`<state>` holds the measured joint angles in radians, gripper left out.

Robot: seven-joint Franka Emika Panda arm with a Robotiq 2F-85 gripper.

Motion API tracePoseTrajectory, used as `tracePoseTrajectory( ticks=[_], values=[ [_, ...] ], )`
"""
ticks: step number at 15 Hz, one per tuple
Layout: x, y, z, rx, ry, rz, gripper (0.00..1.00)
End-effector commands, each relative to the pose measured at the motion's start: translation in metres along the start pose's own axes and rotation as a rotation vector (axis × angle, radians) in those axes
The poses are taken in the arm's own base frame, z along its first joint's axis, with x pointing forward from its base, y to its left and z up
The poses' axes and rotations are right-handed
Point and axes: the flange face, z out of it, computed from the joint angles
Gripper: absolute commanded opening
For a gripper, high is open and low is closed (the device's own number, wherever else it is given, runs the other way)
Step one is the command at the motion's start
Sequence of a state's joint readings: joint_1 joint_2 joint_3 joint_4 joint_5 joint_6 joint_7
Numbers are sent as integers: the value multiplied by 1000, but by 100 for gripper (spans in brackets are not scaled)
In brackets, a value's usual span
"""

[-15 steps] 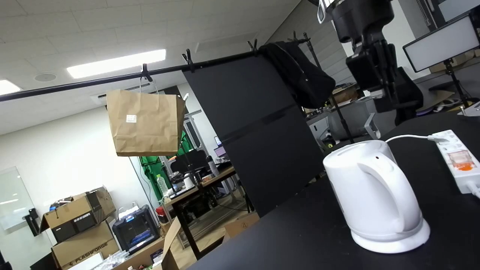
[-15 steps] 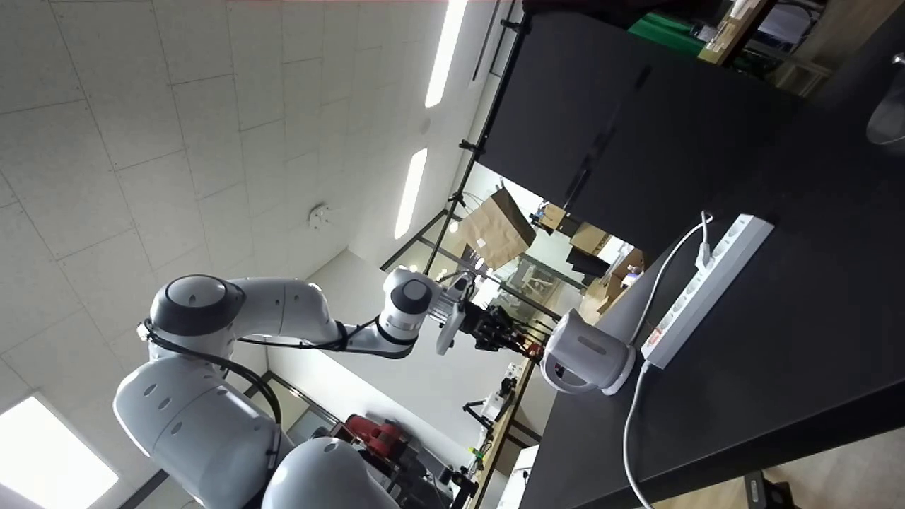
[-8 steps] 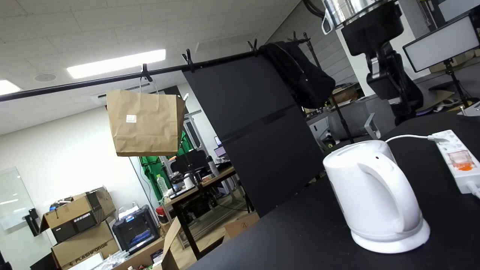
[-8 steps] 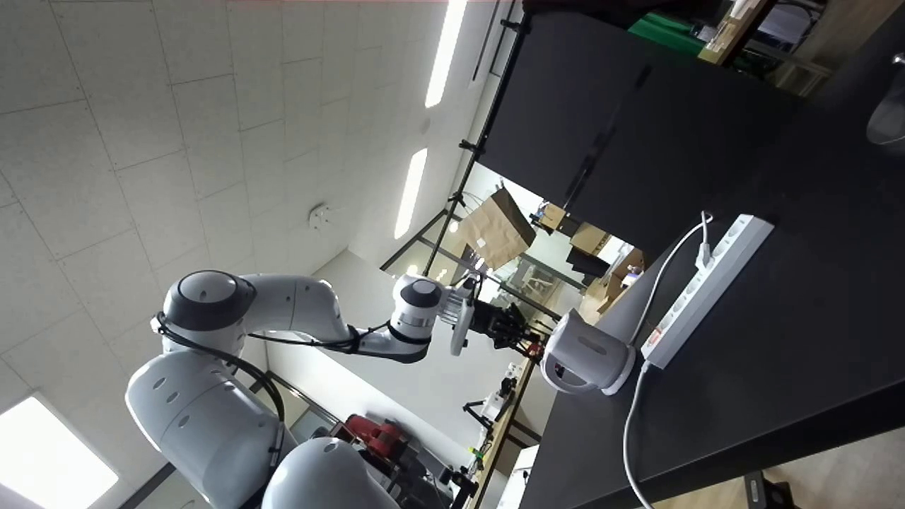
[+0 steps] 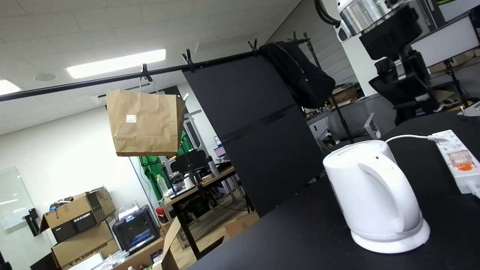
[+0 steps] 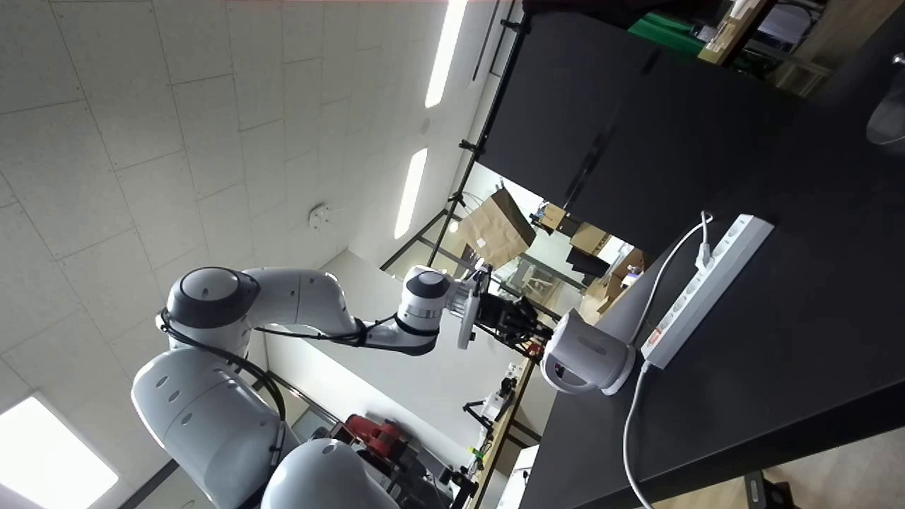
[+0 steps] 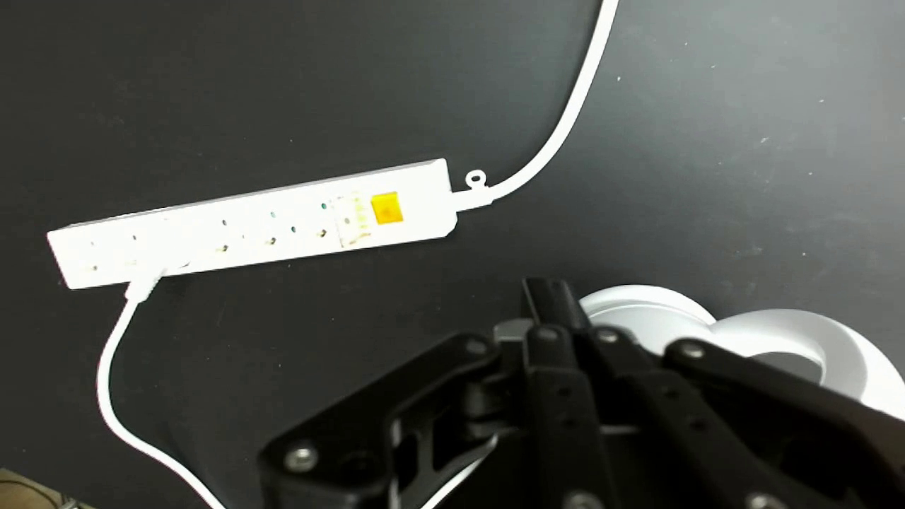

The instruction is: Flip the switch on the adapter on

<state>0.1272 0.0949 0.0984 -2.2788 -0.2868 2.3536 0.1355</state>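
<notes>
Switch [image 7: 387, 208]: orange, in strip [image 7: 251, 227] near thick cord [image 7: 566, 126]; probably stiff, best pressed, not gripped. Strip: on table [image 7: 318, 106], likely light, may slide. Claw [image 7: 555, 300]: closed, empty, apart from both.

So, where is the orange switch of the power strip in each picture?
In an exterior view: the orange switch, near the right edge, below mid-height.
In an exterior view: the orange switch, right of and below centre.
Wrist view: the orange switch, just left of and above centre.
Shared landmark: the white kettle, left of it in both exterior views, partly covered in the wrist view.
</notes>
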Motion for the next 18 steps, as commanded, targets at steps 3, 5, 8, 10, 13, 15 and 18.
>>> tracePoseTrajectory(
  ticks=[3,5,8,10,13,15,18],
  values=[
    [1,0,0,0,-2,-1,1],
    [1,0,0,0,-3,-1,1],
    [1,0,0,0,-3,-1,1],
    [1,3,4,0,-13,-9,0],
    [4,29,15,-12,-40,17,0],
    [9,55,23,6,-71,25,0],
    [13,103,32,32,-89,-8,0]
  ],
)
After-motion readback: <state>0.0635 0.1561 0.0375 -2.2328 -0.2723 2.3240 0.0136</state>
